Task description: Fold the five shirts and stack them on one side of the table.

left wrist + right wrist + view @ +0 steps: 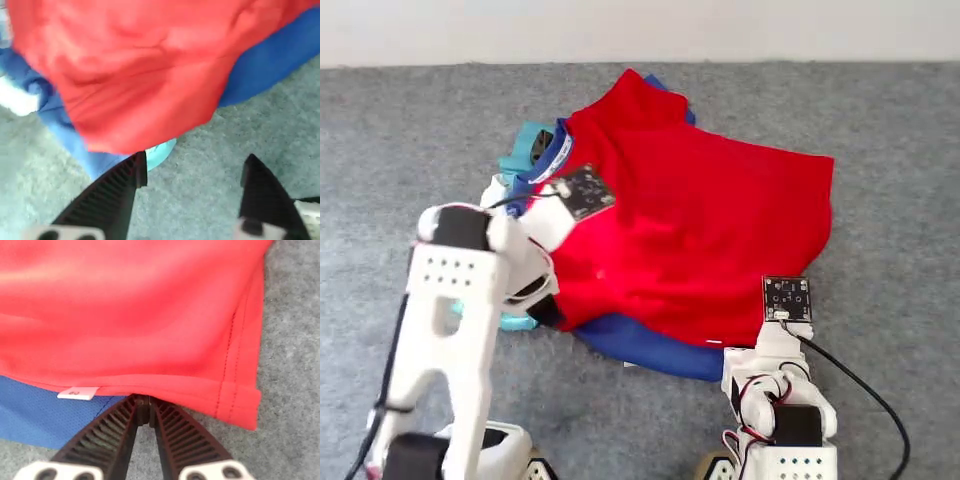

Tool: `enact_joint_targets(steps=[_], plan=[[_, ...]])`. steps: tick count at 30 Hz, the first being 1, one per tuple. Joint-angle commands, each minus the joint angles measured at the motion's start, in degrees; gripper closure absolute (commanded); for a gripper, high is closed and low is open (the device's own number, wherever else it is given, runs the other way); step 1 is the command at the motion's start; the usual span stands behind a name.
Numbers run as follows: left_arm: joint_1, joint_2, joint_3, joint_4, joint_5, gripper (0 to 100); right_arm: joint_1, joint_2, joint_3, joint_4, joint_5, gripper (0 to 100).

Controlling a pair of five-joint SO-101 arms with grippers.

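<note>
As high view shows, red shirt [700, 230] lies spread over blue shirt [650, 352] on table [880, 120]. Left wrist view — left end effector [192, 167] released, beside red hem. Right wrist view — right end effector [145, 402] closed beside red shirt's hem.

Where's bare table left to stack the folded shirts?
Bare grey table lies right of the red shirt, and in the far-left corner beyond the teal shirt. The near edge is crowded: the blue shirt pokes out between the left gripper and right gripper.
</note>
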Motion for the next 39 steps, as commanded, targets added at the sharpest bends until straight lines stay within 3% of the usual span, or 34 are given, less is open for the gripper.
enact_joint_targets(steps=[1,7,16,19,22,24,31,35,39], plan=[[1.93,3.6,-2.15,-2.73,-0.79,70,-0.22,-0.31,0.44,0.22,0.44,98.9],[3.34,10.9,-1.98,-12.31,-0.79,70,-0.22,-0.31,0.44,0.22,0.44,98.9],[3.08,27.16,-2.24,-18.46,-0.79,71,-0.22,-0.31,0.44,0.22,0.44,98.9],[2.99,30.24,-2.24,-22.07,-0.79,79,-0.22,-0.31,0.44,0.22,0.44,98.9],[3.34,30.59,-2.24,-23.56,-0.79,93,-0.22,-0.31,0.44,0.22,0.44,98.9],[3.52,28.84,-2.33,-23.38,-0.88,99,-0.22,-0.31,0.44,0.22,0.44,98.9],[1.05,8.88,-4.26,-19.87,-0.26,99,-0.22,-0.31,0.44,0.22,0.44,98.9],[-1.14,-6.24,-7.6,-20.04,4.04,99,-0.22,-0.31,0.44,0.22,0.44,98.9],[-3.25,-18.2,-8.4,-25.14,4.92,99,-0.22,-0.31,0.44,0.22,0.44,98.9]])
